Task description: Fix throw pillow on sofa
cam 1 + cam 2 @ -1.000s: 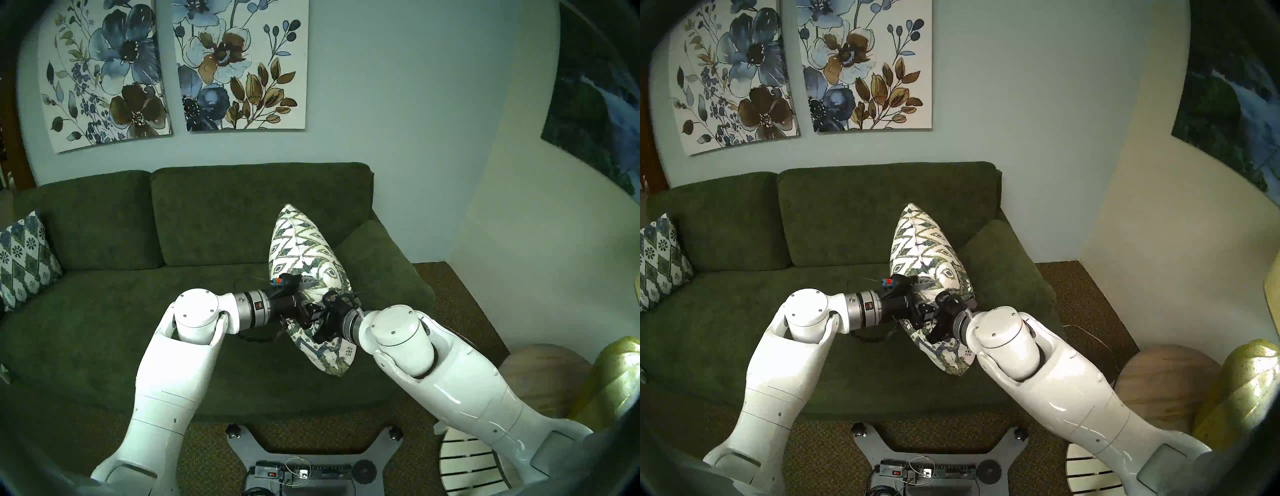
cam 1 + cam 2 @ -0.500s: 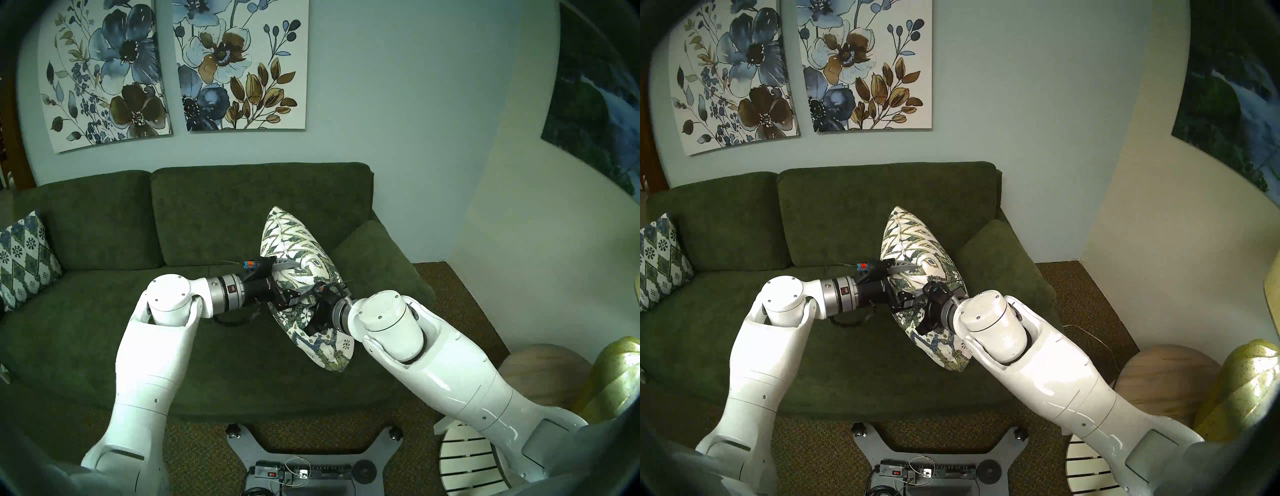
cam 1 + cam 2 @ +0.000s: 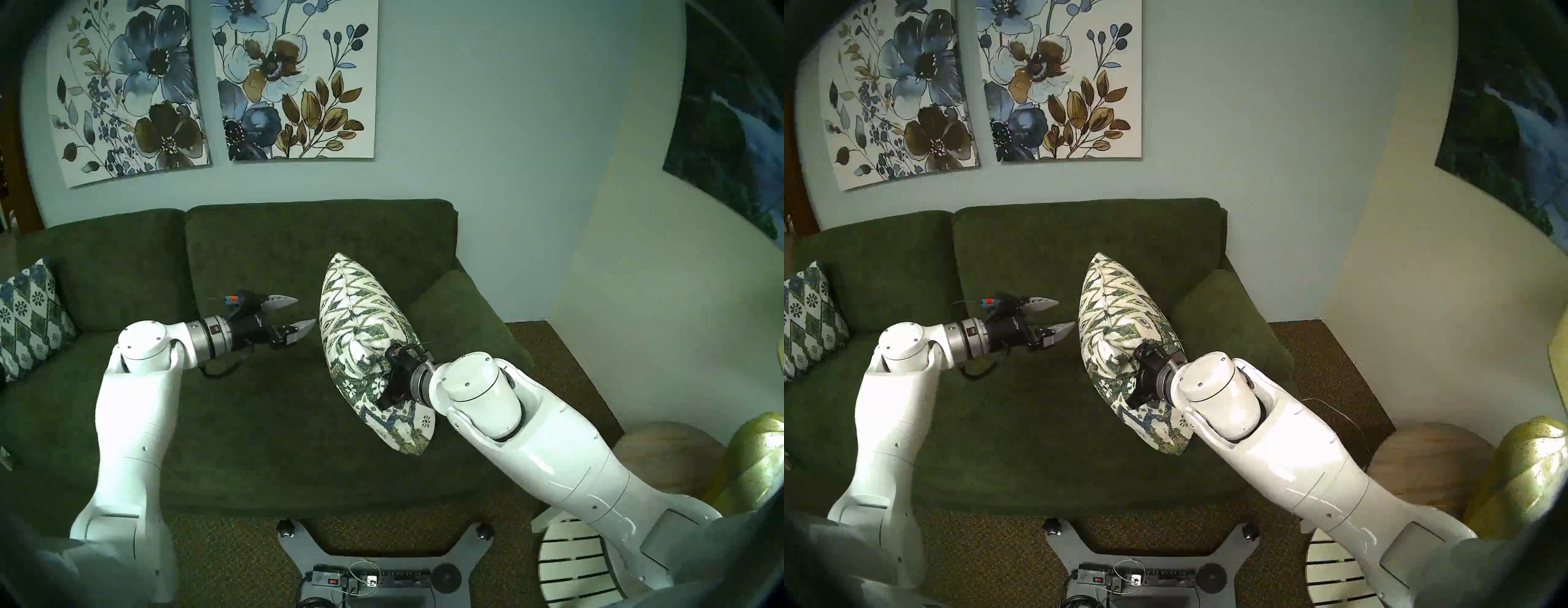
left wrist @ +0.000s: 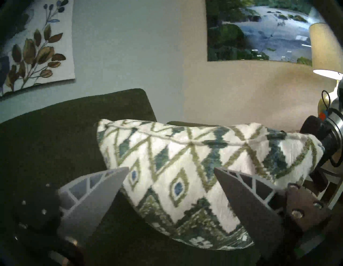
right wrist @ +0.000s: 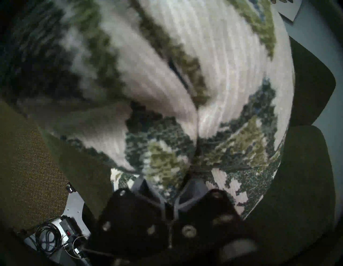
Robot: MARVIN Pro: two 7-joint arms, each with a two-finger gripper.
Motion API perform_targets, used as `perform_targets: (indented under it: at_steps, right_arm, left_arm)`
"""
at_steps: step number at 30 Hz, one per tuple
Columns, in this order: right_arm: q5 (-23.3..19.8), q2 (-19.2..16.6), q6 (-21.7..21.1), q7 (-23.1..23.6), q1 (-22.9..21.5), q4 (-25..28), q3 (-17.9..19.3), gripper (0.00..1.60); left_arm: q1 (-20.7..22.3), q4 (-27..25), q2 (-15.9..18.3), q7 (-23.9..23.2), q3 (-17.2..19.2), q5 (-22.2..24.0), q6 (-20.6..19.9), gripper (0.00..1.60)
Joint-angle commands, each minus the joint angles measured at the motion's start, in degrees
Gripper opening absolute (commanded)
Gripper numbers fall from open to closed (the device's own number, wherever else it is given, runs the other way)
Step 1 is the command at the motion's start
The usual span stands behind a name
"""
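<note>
The throw pillow (image 3: 360, 322) is coarse woven cloth, the sofa (image 3: 263, 424) nubbly matt fabric, the arms' shells (image 3: 551, 446) glossy smooth plastic.

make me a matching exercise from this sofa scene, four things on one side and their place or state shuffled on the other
Things:
1. left gripper
2. right gripper
3. throw pillow
4. diamond-patterned pillow

Places or states:
A. at the sofa's far left end
B. open, holding nothing
C. standing on edge on the seat
D. shut on patterned fabric

Pairs: 1-B, 2-D, 3-C, 4-A
</note>
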State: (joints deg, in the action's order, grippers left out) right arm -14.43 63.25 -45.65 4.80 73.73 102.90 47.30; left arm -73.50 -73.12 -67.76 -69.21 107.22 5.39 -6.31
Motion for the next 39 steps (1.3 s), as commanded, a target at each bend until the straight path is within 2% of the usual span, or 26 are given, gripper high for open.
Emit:
perform_targets:
  at_steps: [1, 6, 14, 18, 24, 30, 34, 39]
  right_arm:
    - [0.7, -1.2, -1.2, -0.7, -1.1, -0.2, 1.0, 0.0]
    - [0.7, -2.1, -2.4, -1.7, -1.3, -0.3, 2.7, 0.0]
    - [-1.4, -3.3, -6.3, -3.6, -0.9, -2.9, 9.5, 0.0]
    - [-3.0, -3.1, -9.2, -4.6, -0.3, -5.0, 13.5, 0.0]
    - [-6.3, -3.3, -9.4, -5.9, 1.1, -8.8, 18.7, 0.0]
    - [-11.0, -2.1, -9.4, -7.0, 2.9, -11.9, 23.6, 0.0]
    - [-14.4, -0.2, -9.4, -7.7, 3.9, -12.9, 24.8, 0.0]
    - [-17.2, 2.5, -9.4, -8.4, 4.0, -14.9, 23.6, 0.0]
  left_arm:
    - [3.8, 0.3, 5.5, -4.4, 7.4, 6.1, -3.7, 1.6]
    - [2.1, 1.7, 8.0, -7.6, 12.5, 9.5, -7.3, 1.6]
    - [0.5, 7.5, 11.1, -10.5, 17.5, 11.1, -11.6, 1.6]
    - [0.8, 8.8, 11.6, -11.7, 17.9, 11.3, -12.8, 1.6]
    - [1.3, 10.3, 12.2, -13.1, 18.0, 11.5, -14.0, 1.6]
    - [1.9, 11.6, 12.8, -14.5, 17.7, 11.7, -14.8, 1.6]
    - [2.4, 12.4, 13.2, -15.5, 17.4, 11.7, -15.2, 1.6]
    - [2.8, 13.1, 13.5, -15.8, 17.2, 11.7, -15.4, 1.6]
